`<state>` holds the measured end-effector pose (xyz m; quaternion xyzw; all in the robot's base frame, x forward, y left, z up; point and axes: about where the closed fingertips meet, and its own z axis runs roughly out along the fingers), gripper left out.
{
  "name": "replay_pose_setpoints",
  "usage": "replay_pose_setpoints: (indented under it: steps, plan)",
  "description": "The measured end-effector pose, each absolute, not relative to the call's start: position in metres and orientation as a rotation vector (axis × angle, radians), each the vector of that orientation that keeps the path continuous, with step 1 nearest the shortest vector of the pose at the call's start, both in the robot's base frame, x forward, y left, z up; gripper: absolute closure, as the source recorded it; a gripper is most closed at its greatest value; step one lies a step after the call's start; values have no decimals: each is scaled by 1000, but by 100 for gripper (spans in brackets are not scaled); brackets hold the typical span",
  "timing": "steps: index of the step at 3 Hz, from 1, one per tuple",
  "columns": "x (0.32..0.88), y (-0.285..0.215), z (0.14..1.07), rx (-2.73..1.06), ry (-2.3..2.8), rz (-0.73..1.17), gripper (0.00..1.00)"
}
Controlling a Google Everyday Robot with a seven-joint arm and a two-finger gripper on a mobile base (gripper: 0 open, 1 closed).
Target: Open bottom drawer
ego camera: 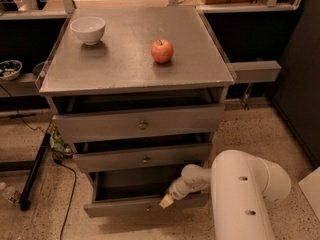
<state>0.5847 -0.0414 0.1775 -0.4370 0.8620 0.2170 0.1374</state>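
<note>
Bottom drawer (125, 208) pulled out at cabinet (130, 69) base.
Its front is faced toward the camera, with the long axis laid left-right. Gripper (167, 200) is seen at the front's top edge, right of centre; open or closed cannot be told.

On the cabinet (125, 69) top, the bowl (88, 29) sits back left, with the apple (162, 51) to its right, nearer the middle. Under the top drawer (110, 126) and middle drawer (115, 161), the bottom drawer (120, 207) juts out forward. My gripper (167, 200) is at its front edge, right of centre.
</note>
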Motion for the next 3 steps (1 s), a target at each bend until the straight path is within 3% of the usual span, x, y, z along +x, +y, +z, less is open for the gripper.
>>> replay_pose_setpoints:
  steps: [3]
  plan:
    - [577, -45, 176, -1225, 2491, 705, 100]
